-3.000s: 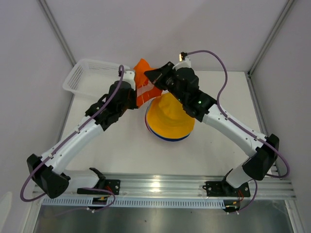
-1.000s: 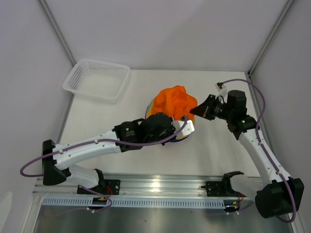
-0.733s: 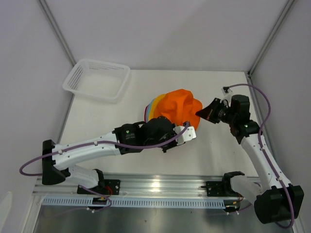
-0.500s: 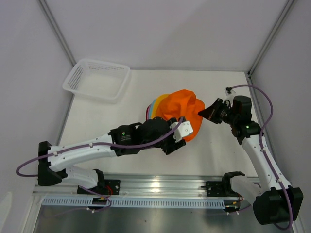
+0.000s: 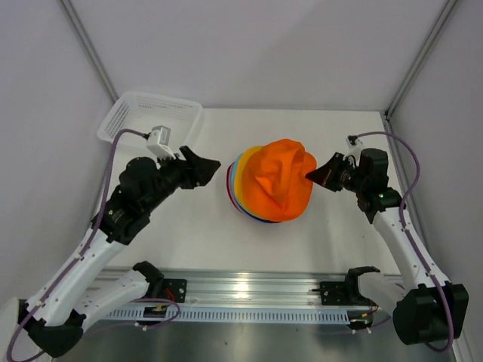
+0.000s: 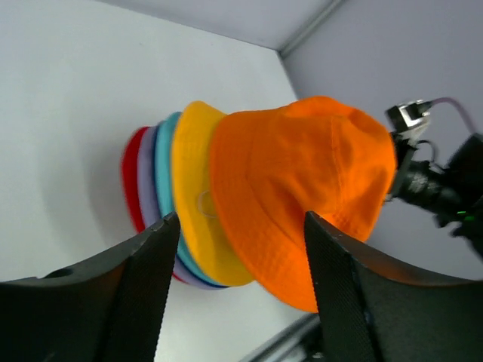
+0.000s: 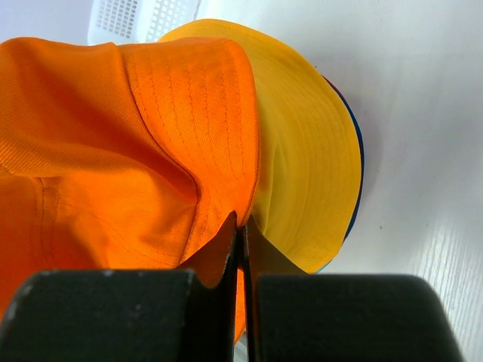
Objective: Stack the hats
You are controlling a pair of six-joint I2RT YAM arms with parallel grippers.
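The hats lie in one pile at mid table. An orange hat (image 5: 278,185) is on top, its crown crumpled. Under it show the brims of a yellow hat (image 6: 192,177), a teal hat (image 6: 163,170), a lilac hat (image 6: 149,177) and a red hat (image 6: 133,181); a dark blue edge (image 7: 356,151) shows too. My right gripper (image 5: 309,176) is shut on the orange hat (image 7: 113,151) at its right edge, with fabric pinched between the fingers. My left gripper (image 5: 205,170) hangs open to the left of the pile, clear of it and holding nothing.
A white slatted basket (image 5: 155,121) stands at the back left corner, also seen in the right wrist view as the basket (image 7: 143,19). Grey walls close in the table on the left, back and right. A metal rail (image 5: 249,290) runs along the near edge.
My left gripper opened, let go of the orange hat and swung back to the left side. The orange hat settled onto the pile. My right gripper stayed shut at the hat's right edge.
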